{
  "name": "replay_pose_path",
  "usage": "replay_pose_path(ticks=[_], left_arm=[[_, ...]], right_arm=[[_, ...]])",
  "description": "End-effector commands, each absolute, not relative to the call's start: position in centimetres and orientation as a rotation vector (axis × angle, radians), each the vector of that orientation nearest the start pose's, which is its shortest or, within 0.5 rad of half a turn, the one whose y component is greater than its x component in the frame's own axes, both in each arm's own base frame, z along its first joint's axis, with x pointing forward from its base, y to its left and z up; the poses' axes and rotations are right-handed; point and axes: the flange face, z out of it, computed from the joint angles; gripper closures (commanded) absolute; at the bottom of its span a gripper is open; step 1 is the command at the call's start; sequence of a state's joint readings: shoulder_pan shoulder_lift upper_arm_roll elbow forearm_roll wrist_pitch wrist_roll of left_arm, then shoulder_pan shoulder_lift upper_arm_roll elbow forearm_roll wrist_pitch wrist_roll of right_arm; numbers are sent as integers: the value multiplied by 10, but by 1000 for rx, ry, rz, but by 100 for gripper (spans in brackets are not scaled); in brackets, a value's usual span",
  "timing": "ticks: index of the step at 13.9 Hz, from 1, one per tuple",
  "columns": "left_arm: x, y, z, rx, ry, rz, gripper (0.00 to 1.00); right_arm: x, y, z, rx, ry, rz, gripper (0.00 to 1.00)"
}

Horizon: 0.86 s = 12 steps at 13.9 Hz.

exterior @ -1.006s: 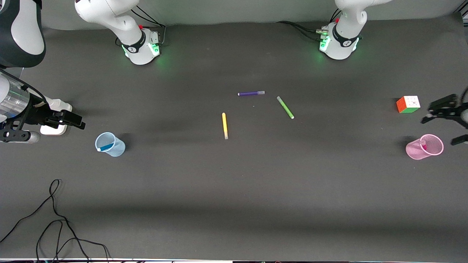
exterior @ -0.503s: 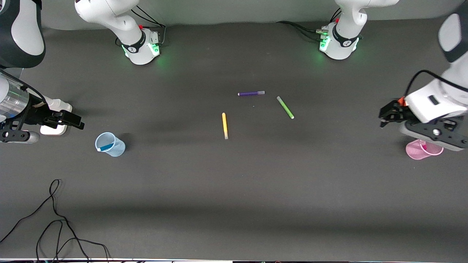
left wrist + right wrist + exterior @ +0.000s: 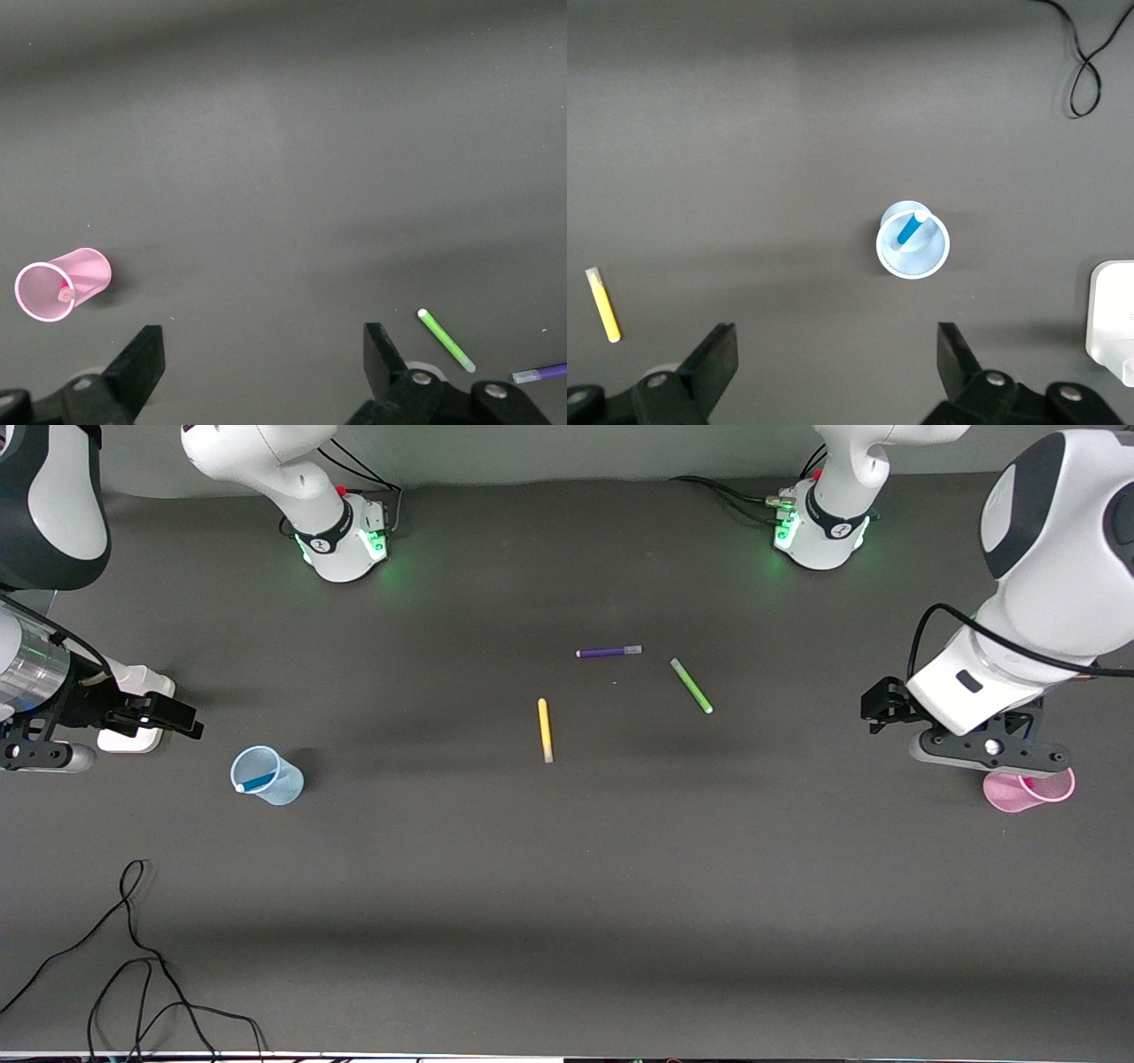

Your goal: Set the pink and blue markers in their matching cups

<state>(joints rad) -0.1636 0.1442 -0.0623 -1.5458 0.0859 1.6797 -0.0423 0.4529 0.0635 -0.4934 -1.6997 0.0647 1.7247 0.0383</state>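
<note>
1. The dark grey cloth-covered table (image 3: 567,886) carries everything, with both white arm bases along its edge farthest from the front camera.
2. The left arm's big white elbow and wrist hang over its own end of the table, and the left gripper (image 3: 262,363) sits in the air above the bare cloth beside the pink cup; its two black fingers (image 3: 140,361) stand wide apart with nothing between them.
3. The right gripper (image 3: 837,359) hangs at the right arm's end, up above the cloth near the blue cup; its black fingers (image 3: 713,359) are likewise spread wide and empty.
4. A white boxy block (image 3: 133,737) sits on the table under the right arm's wrist.
5. A thin black cable (image 3: 133,965) loops across the corner nearest the front camera at the right arm's end.
6. The pale blue translucent plastic cup (image 3: 266,776) stands upright, with the bright blue marker (image 3: 911,228) leaning inside it, pale cap up.
7. The pale pink translucent plastic cup (image 3: 60,283) stands at the left arm's end, partly hidden by the wrist in the front view, with the magenta-pink marker (image 3: 65,293) inside it.
8. Mid-table lie three loose pens, none touching: a yellow pen (image 3: 545,730) nearest the front camera, a green pen (image 3: 691,685) toward the left arm's end, and a purple pen (image 3: 609,652) farthest from that camera.
</note>
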Motion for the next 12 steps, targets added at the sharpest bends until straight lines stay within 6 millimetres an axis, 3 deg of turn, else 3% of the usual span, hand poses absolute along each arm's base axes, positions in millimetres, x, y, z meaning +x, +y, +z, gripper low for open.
replay_pose_path(ticks=[1,12], left_arm=[[588,-122,564,-3028,269,43,0],[586,-114,560,-3015,299,104,0]], right_arm=[[578,-14,549,-3124,104,47,0],[578,-11,552,-3123,116,38,0]])
